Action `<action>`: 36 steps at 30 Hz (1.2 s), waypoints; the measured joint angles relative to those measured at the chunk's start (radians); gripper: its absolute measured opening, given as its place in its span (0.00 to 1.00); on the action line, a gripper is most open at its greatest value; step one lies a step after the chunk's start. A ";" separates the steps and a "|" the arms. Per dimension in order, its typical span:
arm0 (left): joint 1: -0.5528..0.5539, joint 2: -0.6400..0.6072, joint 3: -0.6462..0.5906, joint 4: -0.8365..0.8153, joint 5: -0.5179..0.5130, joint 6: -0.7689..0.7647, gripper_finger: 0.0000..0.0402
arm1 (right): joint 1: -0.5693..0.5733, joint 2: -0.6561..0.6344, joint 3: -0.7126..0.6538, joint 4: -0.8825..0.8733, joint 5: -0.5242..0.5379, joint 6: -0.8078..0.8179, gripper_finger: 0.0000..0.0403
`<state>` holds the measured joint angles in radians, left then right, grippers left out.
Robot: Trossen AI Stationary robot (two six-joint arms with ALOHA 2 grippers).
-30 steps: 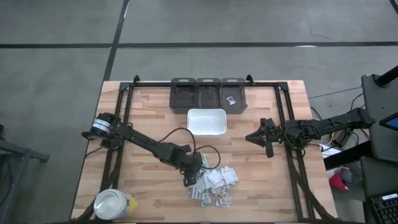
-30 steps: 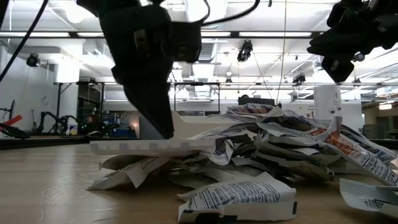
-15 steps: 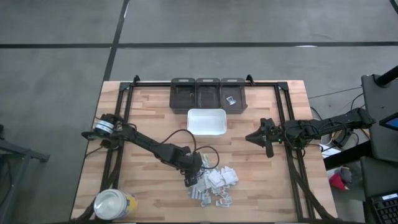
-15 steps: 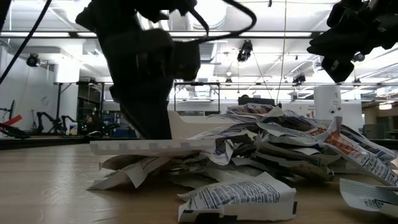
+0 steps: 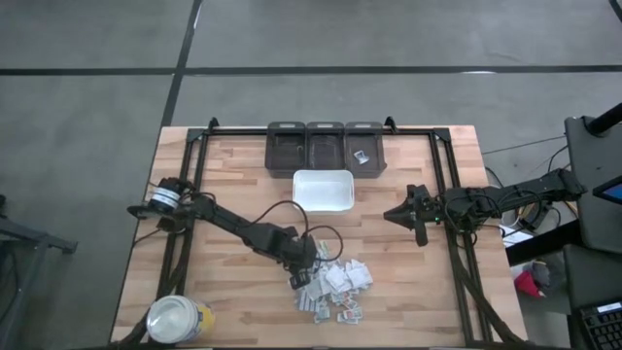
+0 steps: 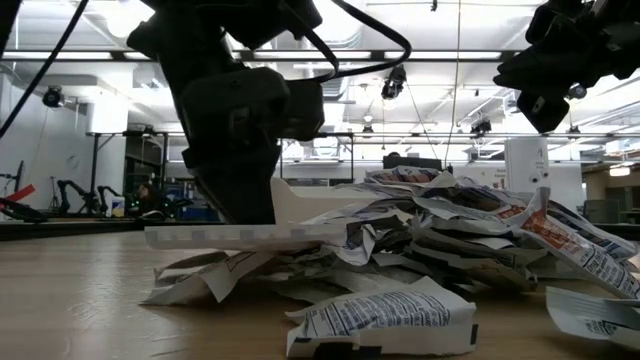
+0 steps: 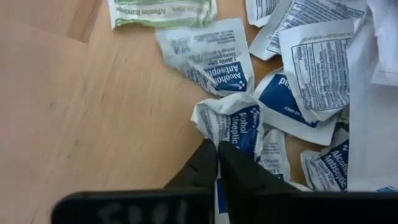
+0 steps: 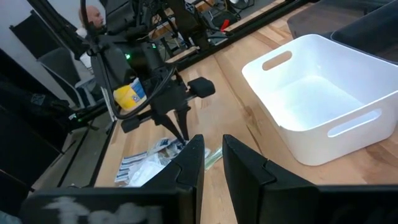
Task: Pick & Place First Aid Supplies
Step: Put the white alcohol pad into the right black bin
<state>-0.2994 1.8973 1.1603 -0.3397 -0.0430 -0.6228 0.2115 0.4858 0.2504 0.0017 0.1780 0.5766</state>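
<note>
The left gripper [image 7: 217,163] is down at the left edge of the pile of first aid supplies [image 5: 335,287], its two dark fingers [image 7: 202,165] brought together on the crumpled corner of a blue-and-white alcohol packet [image 7: 233,124]. A sliver of white paper shows between the tips, so it looks clamped on that packet, though the fold hides how much of it is held. Just past the tips lies another alcohol prep packet [image 7: 205,59], flat on the wood, and beyond that a green-printed sachet [image 7: 161,11]. To one side of the gripper the rest of the packets overlap in a loose heap.

In the low view the left gripper [image 6: 240,190] stands dark over the left end of the heap [image 6: 440,240], with a single printed packet [image 6: 385,318] lying apart in front.

Farther on from the pile, the white tray [image 5: 323,191] sits on the wooden table [image 5: 233,185], and behind it a row of dark bins [image 5: 326,144]. A yellow jar [image 5: 178,319] stands at the table's near-left corner.

The right gripper [image 5: 406,216] hangs well off to the right of the tray, above the table, its fingers [image 8: 189,158] slightly apart and holding nothing.
</note>
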 joint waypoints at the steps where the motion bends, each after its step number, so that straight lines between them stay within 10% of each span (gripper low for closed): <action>1: 0.001 0.000 0.000 0.000 0.002 0.000 0.01 | 0.000 0.000 0.000 0.000 0.000 0.000 0.14; 36: 0.020 -0.167 0.005 -0.105 -0.067 0.094 0.00 | 0.000 0.001 0.000 -0.004 -0.003 0.000 0.14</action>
<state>-0.2790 1.7298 1.1648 -0.4442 -0.1104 -0.5291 0.2114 0.4866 0.2504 -0.0024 0.1749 0.5766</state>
